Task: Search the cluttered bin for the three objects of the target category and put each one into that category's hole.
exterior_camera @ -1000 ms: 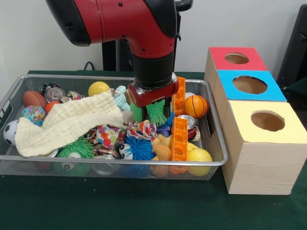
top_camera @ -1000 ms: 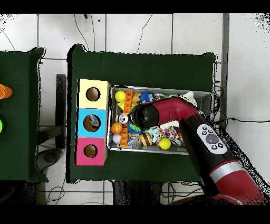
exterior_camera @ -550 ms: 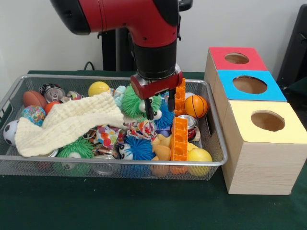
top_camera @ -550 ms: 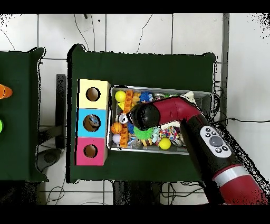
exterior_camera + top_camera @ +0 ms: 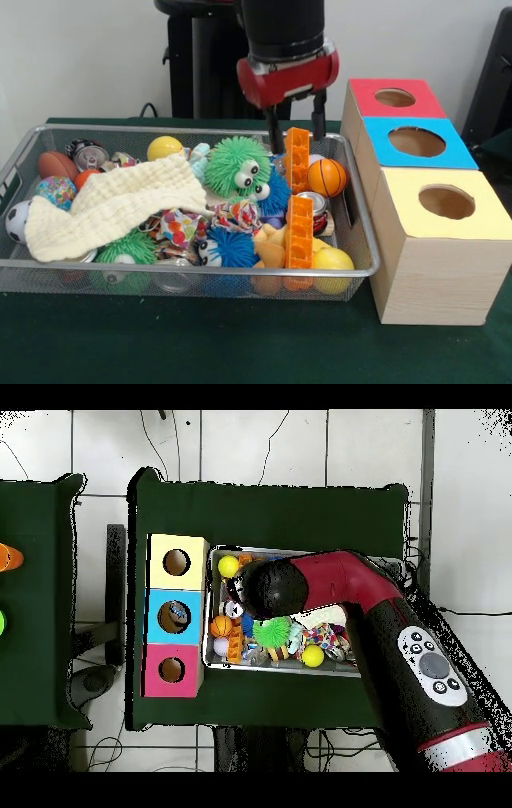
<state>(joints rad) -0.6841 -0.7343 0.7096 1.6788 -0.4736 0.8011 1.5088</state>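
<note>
Plain white wall (image 5: 88, 56) behind a table under dark green cloth (image 5: 200, 340). Floor (image 5: 300, 444) of pale tiles with dark joints, cables trailing across it. Second green-covered table (image 5: 35, 599) stands alongside, apart.

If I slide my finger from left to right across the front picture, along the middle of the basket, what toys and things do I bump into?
Soccer ball → cream cloth → green fuzzy ball with googly eyes → orange plastic block → little basketball → yellow-topped box.
</note>
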